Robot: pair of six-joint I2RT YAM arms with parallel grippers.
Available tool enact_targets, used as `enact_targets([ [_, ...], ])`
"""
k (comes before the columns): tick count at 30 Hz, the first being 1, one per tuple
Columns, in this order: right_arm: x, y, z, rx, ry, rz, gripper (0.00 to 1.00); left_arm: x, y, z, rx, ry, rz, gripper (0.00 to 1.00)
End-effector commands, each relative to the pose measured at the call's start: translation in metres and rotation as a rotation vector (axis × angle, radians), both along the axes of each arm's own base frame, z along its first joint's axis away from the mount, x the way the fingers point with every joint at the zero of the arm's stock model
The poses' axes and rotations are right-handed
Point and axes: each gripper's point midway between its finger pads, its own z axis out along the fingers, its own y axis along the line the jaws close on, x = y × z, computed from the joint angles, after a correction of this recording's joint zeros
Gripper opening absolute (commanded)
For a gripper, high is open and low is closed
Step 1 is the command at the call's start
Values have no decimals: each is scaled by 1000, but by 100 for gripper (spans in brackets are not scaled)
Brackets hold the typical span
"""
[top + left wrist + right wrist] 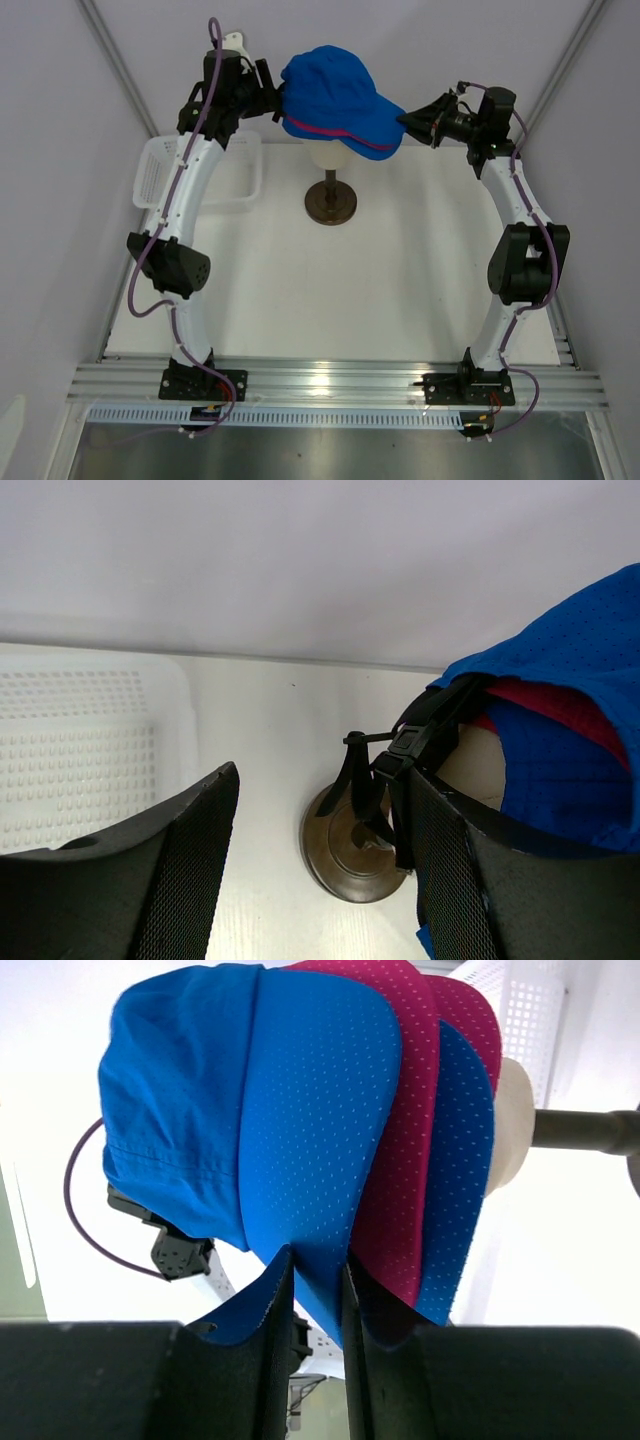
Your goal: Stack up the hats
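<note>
room: pale grey walls | tabletop (420,300): white, mesh basket (158,168) far left | hats (335,95): blue, pink, blue, stacked on head (330,158) on stand (331,203) | left fingers (271,92): wide apart behind hats, gripping nothing | right fingers (316,1261): pinched on top blue hat (180,1090)'s brim

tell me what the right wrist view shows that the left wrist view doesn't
Only right wrist: three curved brims layered, top blue fabric baseball cap over magenta fabric baseball cap over lower blue fabric baseball cap, the right pincer shut on the top brim.
Only left wrist: the open left pincer, the black buckled strap at the caps' back, the round dark stand base in full.
Both: blue and magenta cap fabric, the cream mannequin head, the white plastic mesh basket.
</note>
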Motion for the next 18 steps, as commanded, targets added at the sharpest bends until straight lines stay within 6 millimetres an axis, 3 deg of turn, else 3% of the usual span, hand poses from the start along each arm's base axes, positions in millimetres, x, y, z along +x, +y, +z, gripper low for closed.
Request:
enact_targets([
  [1,-9,1,-21,-70,22,15,7,-4,6,-43,95,117,-1,70],
  [9,-11,-4,-64,-177,91,14,5,-10,13,-51,129,134,14,68],
  [12,-11,-5,-64,-190,87,13,11,-11,14,-54,133,145,15,67],
  [14,-11,-4,-57,-189,63,17,23,-12,14,-54,133,145,15,67],
  [18,-11,-4,-39,-185,10,17,36,-16,15,-48,127,123,16,67],
])
